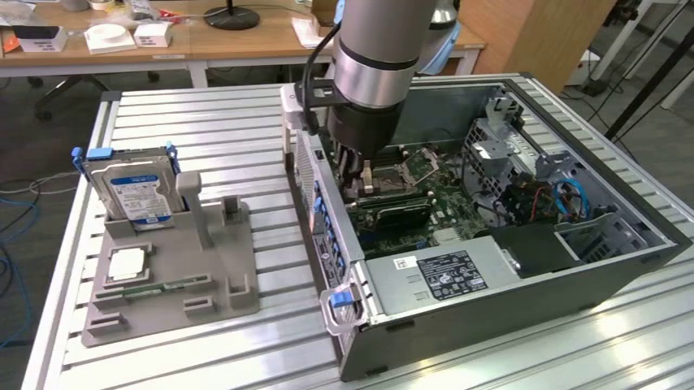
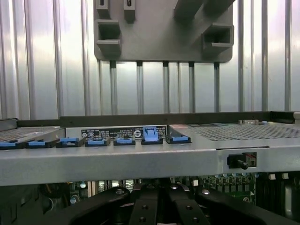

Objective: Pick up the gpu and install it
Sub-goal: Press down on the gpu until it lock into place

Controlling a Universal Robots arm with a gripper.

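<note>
Gripper (image 1: pixel 358 175) sits low inside the open PC case (image 1: pixel 607 268) in the exterior view, down over the motherboard (image 1: pixel 434 203) near the case's rear wall. My read is that its jaws are closed. Just below it lies a dark flat card, which I take for the gpu (image 1: pixel 391 213), standing on edge across the board; I cannot tell whether the gripper grips it or merely rests above it. On the table (image 1: pixel 217 130), towards the exterior view's left, the grey fixture (image 1: pixel 217 260) holds a hard drive (image 1: pixel 136 191) upright and a CPU (image 1: pixel 127 264) lying flat, with a memory stick (image 1: pixel 162 286) beside it.

From the wrist view, I see the black fingers (image 2: pixel 140 208) drawn together over the board. Beyond them runs the case's rear panel with its row of blue clips (image 2: pixel 151 135), then the slatted table and the fixture's end.

I judge the gpu light and stiff but fragile: I would hold it by the bare top edge, clear of chips and contacts, and keep it square to its slot, since a tilted push could strain the connector.
</note>
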